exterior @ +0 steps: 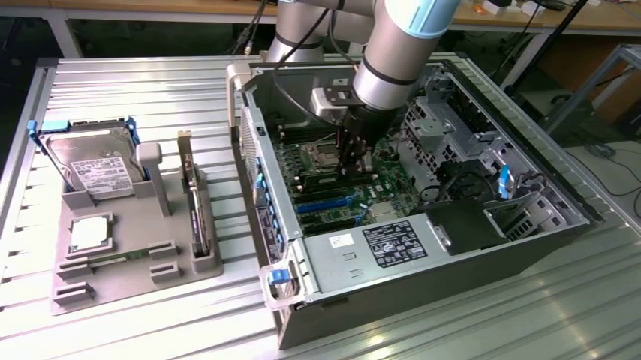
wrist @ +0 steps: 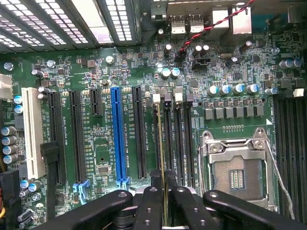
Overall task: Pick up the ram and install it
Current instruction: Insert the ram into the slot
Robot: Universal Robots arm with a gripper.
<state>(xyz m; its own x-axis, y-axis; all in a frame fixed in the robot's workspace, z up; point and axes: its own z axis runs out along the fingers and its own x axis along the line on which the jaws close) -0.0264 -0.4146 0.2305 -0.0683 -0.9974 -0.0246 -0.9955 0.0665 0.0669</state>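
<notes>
My gripper (exterior: 353, 169) reaches down into the open computer case (exterior: 300, 292), just above the motherboard (exterior: 341, 199). In the wrist view the gripper (wrist: 163, 191) is shut on the ram (wrist: 161, 143), which shows edge-on as a thin green strip between the black fingers (wrist: 149, 206). The ram hangs lengthwise over the dark memory slots (wrist: 178, 139), between the long black expansion slots and the CPU socket (wrist: 237, 167). Whether it touches a slot I cannot tell.
On the exterior view's left, a grey holder tray (exterior: 120, 277) carries a silver hard drive (exterior: 95, 169), an upright expansion card (exterior: 191, 202) and a square chip (exterior: 90, 232). Inside the case are a power supply (exterior: 391, 244), drive cages (exterior: 451, 135) and a blue slot (wrist: 116, 134).
</notes>
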